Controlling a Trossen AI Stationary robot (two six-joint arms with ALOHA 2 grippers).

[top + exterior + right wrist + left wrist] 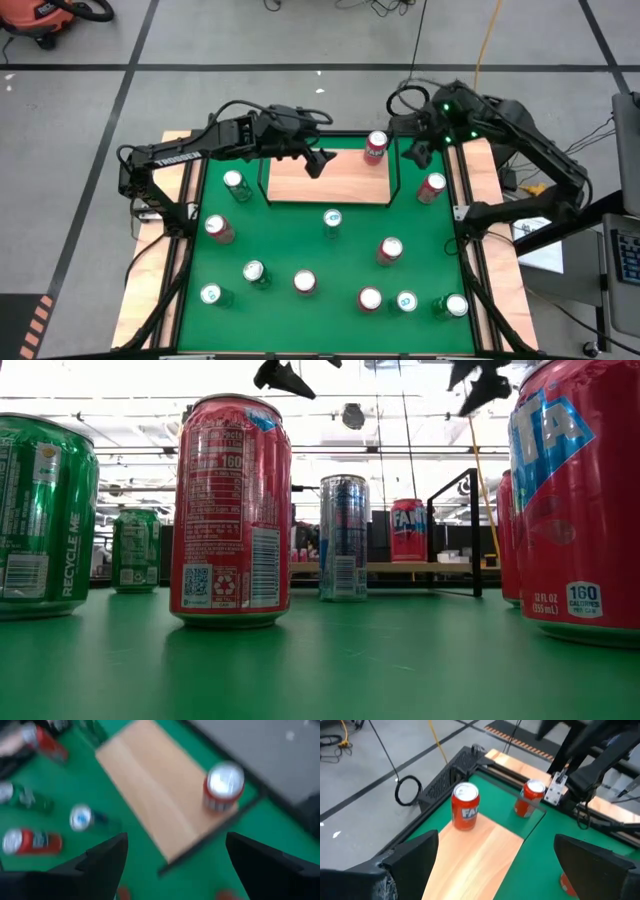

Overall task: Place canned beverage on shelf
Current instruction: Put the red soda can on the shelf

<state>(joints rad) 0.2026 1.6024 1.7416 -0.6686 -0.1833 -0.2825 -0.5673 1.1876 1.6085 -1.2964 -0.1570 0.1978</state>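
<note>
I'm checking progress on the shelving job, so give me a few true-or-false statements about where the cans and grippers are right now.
1. One red can stands on the shelf. True.
2. The left gripper holds a green can. False: its fingers are open and empty, above the shelf.
3. The right gripper is shut on the red can. False: it is open, up beside the shelf's right end, holding nothing.
4. A blue-topped can stands on the green mat just in front of the shelf. True.
5. The shelf is full of cans. False: only one can is on it.
</note>
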